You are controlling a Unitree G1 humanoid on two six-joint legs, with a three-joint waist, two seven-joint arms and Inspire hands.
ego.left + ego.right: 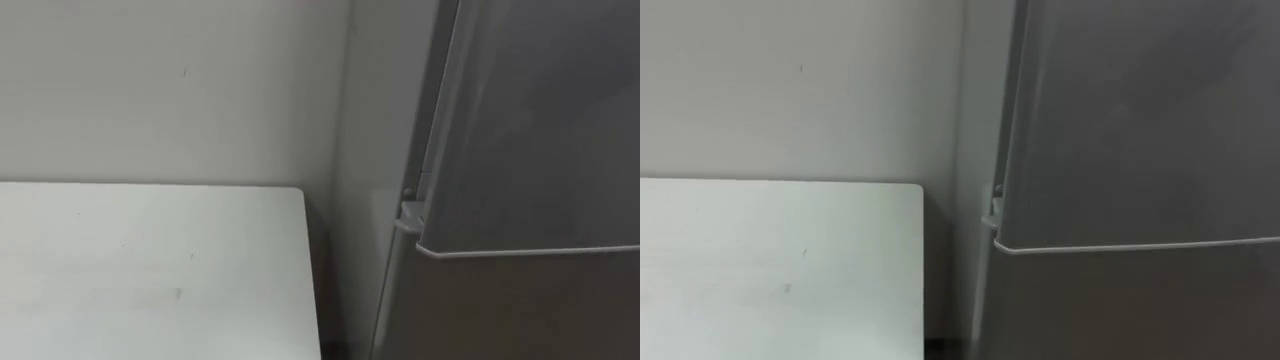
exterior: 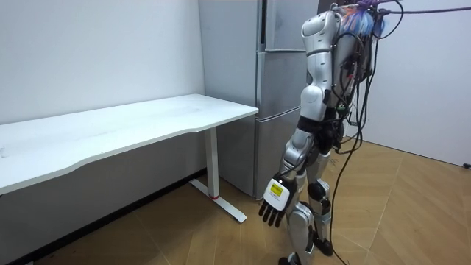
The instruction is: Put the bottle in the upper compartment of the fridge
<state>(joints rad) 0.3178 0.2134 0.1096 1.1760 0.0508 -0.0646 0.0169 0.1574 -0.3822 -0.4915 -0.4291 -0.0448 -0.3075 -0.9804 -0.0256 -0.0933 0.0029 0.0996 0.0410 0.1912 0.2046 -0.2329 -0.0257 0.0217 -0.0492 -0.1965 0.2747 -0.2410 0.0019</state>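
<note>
Room view: the robot is seen standing upright on the wooden floor (image 2: 397, 213), directly in front of the fridge (image 2: 280, 88) and facing it. Its left arm is hung straight down on the side nearer the table. The left hand (image 2: 277, 202) is held low, near knee height, with its fingers released and pointing at the floor. Nothing is grasped in it.

A white table (image 2: 147, 121) is placed just beside the fridge, against the light wall (image 1: 170, 90), with a narrow dark gap between its end and the fridge's side.

From the eye views, the fridge is observed at close range. Its upper door (image 1: 540, 120) is found ajar, out of line with the lower door (image 1: 520, 310). The two are divided by a thin pale seam. A small hinge piece is noted at the seam, on the edge of the fridge nearest the table. The table's corner is recorded to the left of the fridge.

Where the bottle is cannot be told.
</note>
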